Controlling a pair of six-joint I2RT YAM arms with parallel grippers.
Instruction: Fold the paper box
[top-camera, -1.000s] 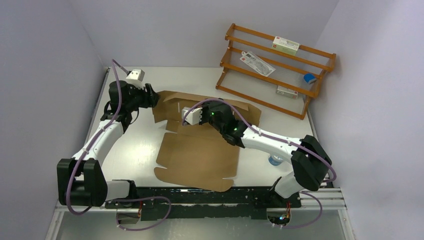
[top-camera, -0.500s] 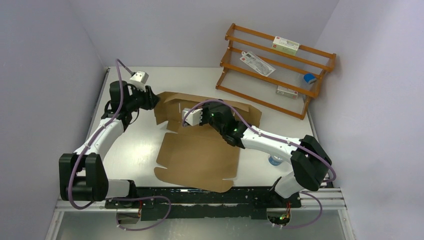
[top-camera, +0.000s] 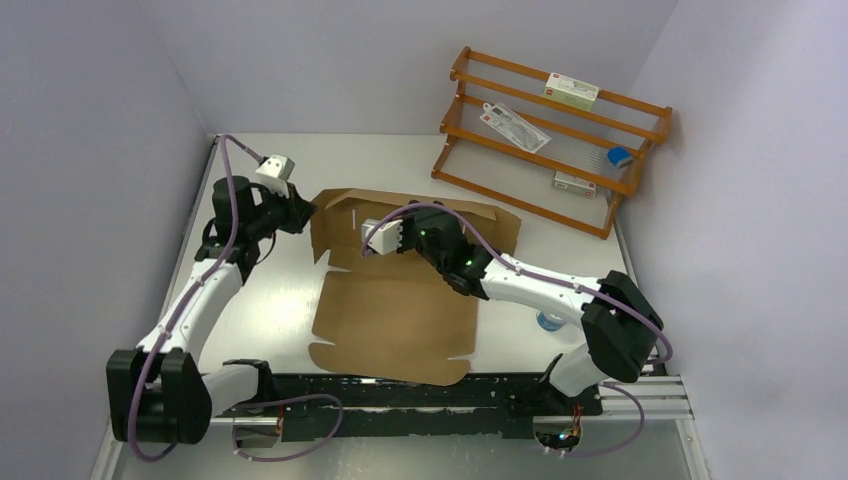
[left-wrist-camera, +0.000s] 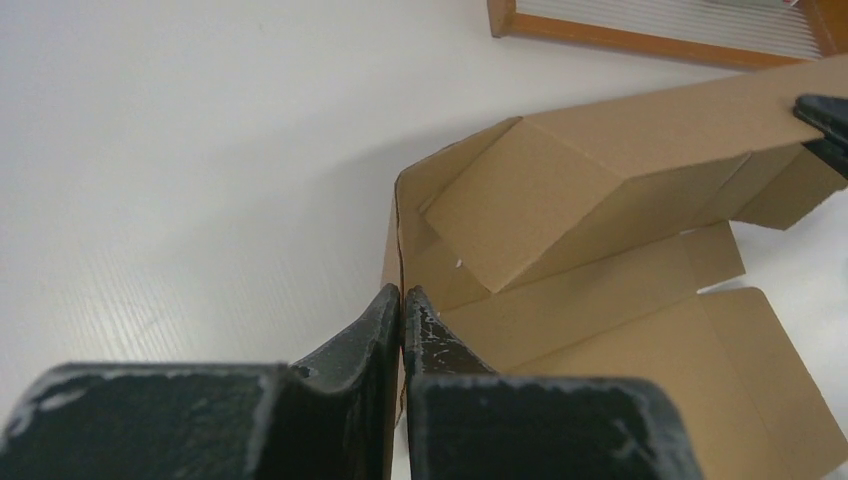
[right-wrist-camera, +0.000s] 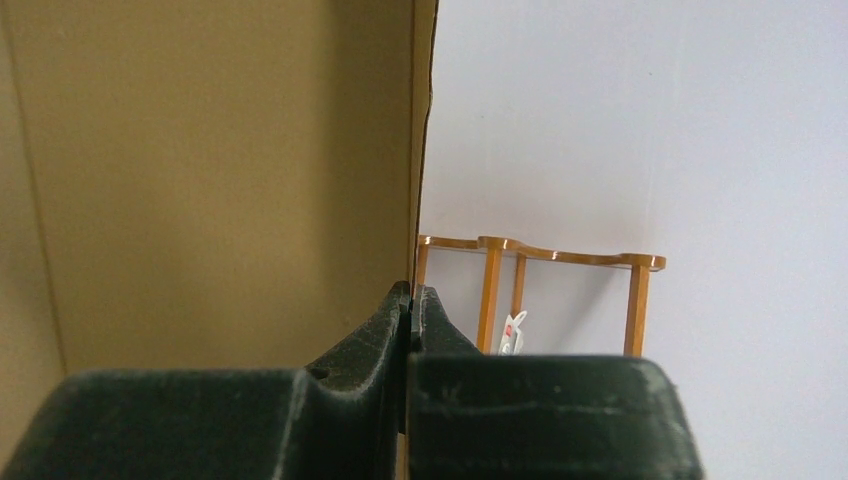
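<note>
**Operator:** Report pincer condition and the position of the work item, left to right.

**Technician:** Left pincer (left-wrist-camera: 402, 300): clenched on the upright left-hand flap of the box (top-camera: 400, 310), at the box's 10 o'clock corner. The box lies mid-counter, with one large panel flat toward 6 o'clock and the far panels raised toward 12 o'clock. Right pincer (right-wrist-camera: 410, 295): clenched on the thin free edge of a raised far panel, near 12 o'clock.

**Operator:** Handling properties?

**Technician:** Judged from appearance, it is corrugated cardboard: light, stiff across each panel, and yielding only along the pre-cut creases. The surface is matte, so slip is unlikely. The edges may crush or tear if pinched hard or twisted off the crease. Take hold at a flap's free edge, close to a corner, and turn the flap about its crease. Nothing weighs down the flat panel, so it may slide or lift when the far panels are pulled.

**Operator:** Surface and room?

**Technician:** Counter (top-camera: 560, 235): white, smooth, faintly ribbed, so expect low friction. Plain lavender walls (top-camera: 80, 150) close it in at 9, 12 and 3 o'clock. A wooden rack (right-wrist-camera: 486, 300) stands at 1 to 2 o'clock, apart from the box. Keep the raised panels from swinging into it.
</note>
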